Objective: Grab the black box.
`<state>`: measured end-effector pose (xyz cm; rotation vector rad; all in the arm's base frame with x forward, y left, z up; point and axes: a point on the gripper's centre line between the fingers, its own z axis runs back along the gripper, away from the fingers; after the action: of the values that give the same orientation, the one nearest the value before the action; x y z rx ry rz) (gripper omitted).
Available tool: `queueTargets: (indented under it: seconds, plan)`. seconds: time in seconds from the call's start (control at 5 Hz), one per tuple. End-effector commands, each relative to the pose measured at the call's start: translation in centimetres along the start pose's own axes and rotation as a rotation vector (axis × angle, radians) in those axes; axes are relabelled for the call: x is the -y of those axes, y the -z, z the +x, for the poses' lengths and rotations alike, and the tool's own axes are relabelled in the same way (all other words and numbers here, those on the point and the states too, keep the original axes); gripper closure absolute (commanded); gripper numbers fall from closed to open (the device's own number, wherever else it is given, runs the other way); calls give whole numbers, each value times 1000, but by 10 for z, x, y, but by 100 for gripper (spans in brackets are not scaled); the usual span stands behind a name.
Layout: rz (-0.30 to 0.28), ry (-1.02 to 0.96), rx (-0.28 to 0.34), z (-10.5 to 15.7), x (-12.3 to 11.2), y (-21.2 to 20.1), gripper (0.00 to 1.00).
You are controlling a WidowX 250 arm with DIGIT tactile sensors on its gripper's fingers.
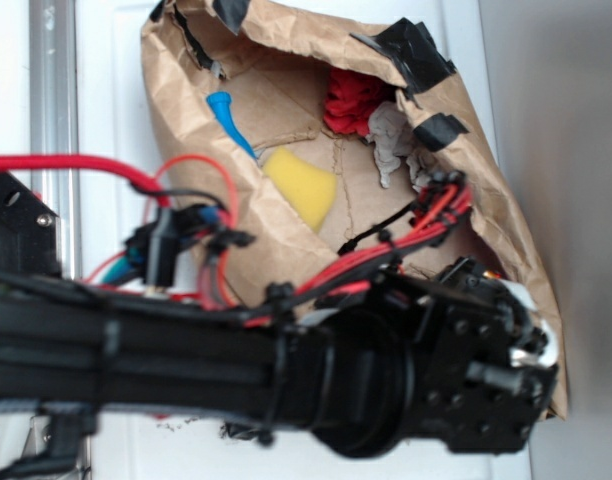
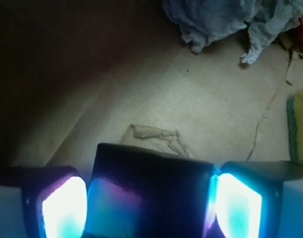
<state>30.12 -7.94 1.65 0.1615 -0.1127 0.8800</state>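
The black box sits right between the two glowing pads of the gripper. Both pads touch its sides, so the gripper is closed on the box and holds it. The box is down on the brown cardboard floor, with a torn scrap of cardboard just behind it. The yellow sponge lies to the right of the box. The crumpled gray cloth is far behind the box. From outside, the black arm hides the box, and a blue tool lies near the sponge.
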Motion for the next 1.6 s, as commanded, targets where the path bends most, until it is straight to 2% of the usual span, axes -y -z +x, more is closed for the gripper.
queueTargets:
  seconds: [0.0,0.2,0.4,0.6,0.8,1.0,1.2,1.4]
  plan:
    - [-152,29,-11,-3,-48,-28,100]
    - [-226,13,81,28,-59,-53,100]
    - [-363,236,237,80,-62,-77,100]
    - [-406,486,242,108,-39,-102,100]
    - [-259,752,153,95,-11,-111,100]
    - [-165,814,91,76,-4,-102,100]
    - [-202,833,29,61,-22,-109,100]
    - [-252,816,47,57,-41,-119,100]
